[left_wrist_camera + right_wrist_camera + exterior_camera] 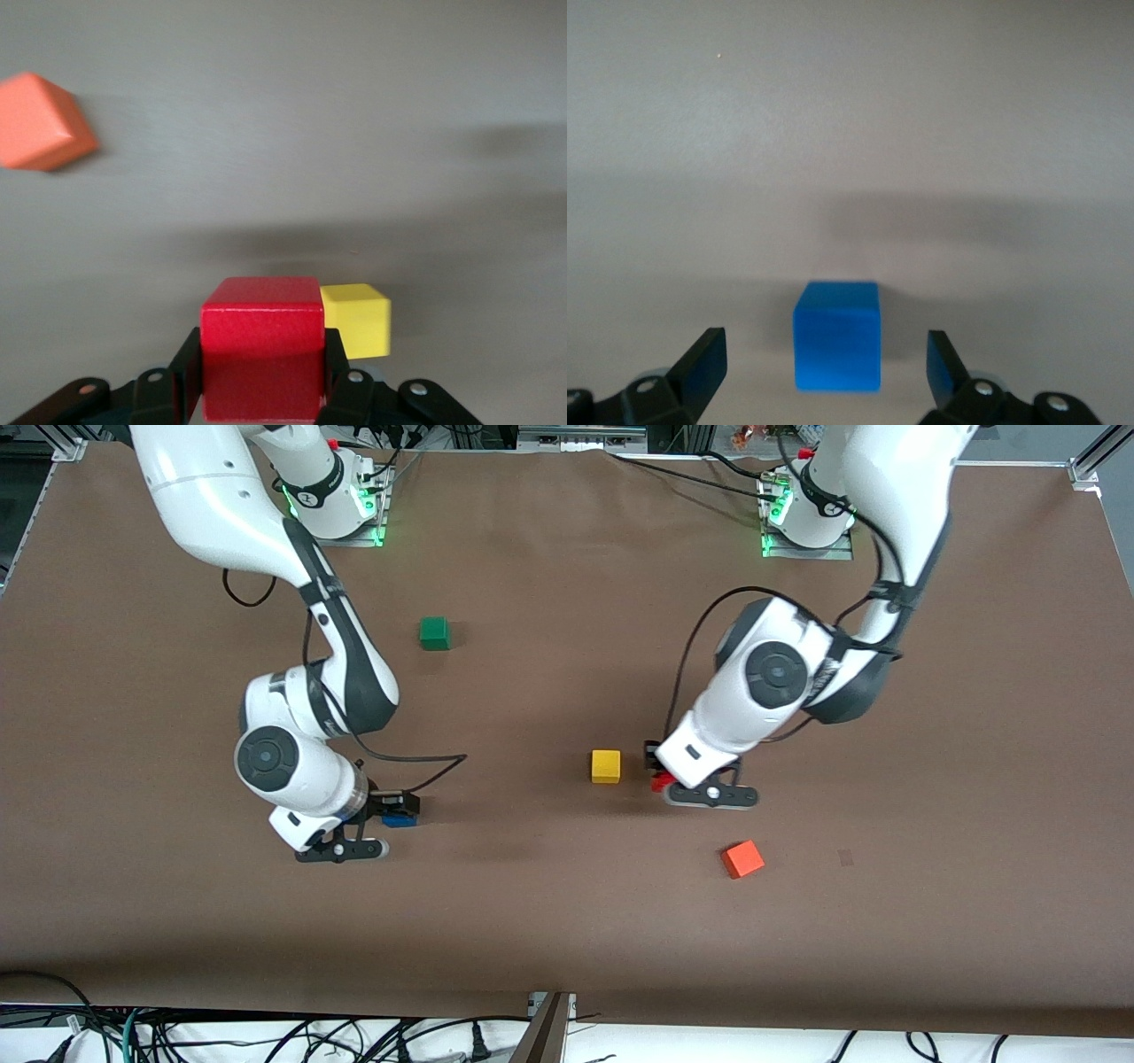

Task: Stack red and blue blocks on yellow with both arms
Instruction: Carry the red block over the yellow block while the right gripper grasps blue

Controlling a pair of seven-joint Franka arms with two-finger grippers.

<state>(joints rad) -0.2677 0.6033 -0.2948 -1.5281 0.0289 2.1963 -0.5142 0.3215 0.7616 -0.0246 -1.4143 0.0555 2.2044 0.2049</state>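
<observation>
You find no readable text, label, brand, number or sign anywhere in these views: the cubes' faces are plain, and the arms and the table carry no legible markings.

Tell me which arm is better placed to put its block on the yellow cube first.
The left, probably. The left gripper is already shut on the red block, right beside the yellow cube. The right gripper is open above the blue block, nearer the right arm's end.

Green cube, orange cube on brown table.
</observation>
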